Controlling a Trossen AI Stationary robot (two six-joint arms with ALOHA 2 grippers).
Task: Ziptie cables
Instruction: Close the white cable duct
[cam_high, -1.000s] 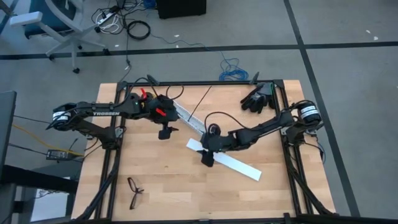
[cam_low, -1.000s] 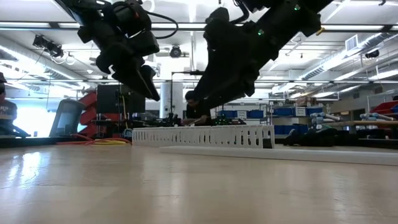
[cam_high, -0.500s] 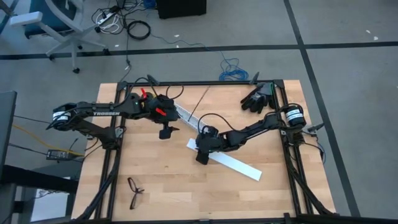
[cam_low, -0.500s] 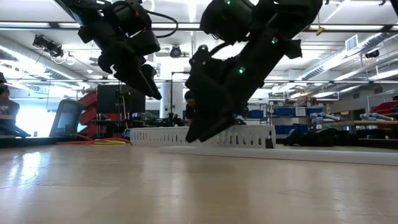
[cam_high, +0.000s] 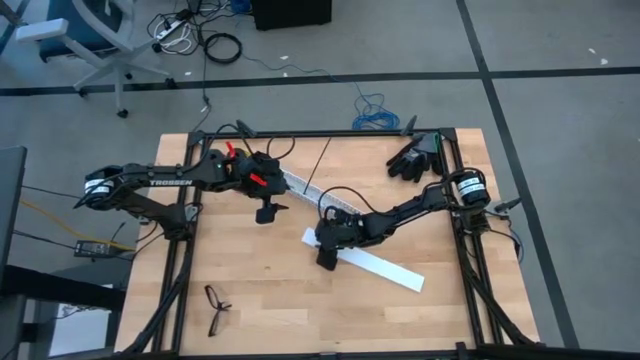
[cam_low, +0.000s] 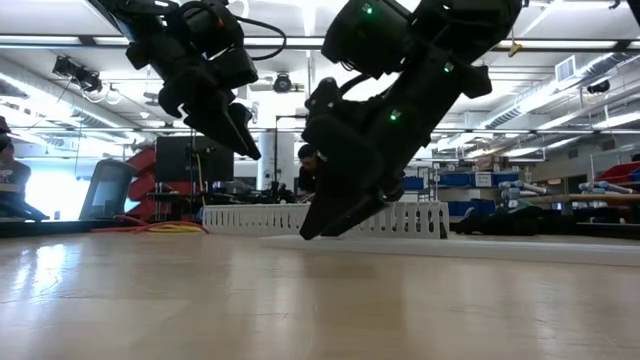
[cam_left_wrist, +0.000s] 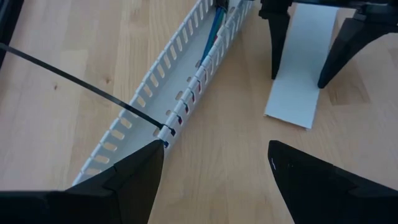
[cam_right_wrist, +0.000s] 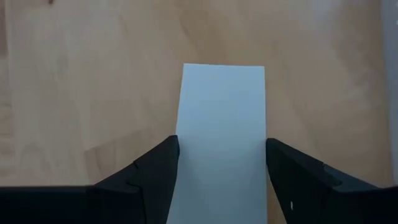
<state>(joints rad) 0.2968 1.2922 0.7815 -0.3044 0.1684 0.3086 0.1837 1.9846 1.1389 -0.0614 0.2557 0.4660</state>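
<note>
Movement first: our right gripper has lowered over the flat white cover strip, fingers apart astride its end, ziptie untouched; left gripper hovers open.

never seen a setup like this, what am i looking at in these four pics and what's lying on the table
These are two dark robot arms at a wooden table, each ending in a two-finger claw. One picture looks straight down, one looks level along the tabletop, and two come from cameras on the arms' wrists.

The left claw hangs open next to a white slotted rail. Blue cables lie inside that rail, and a thin black ziptie runs to its side wall.

The right claw is open, its fingers straddling the end of a flat white strip, one on each side. I can't tell whether they touch it.

Also on the table: a pair of glasses near the front and black gloves at the back corner.
</note>
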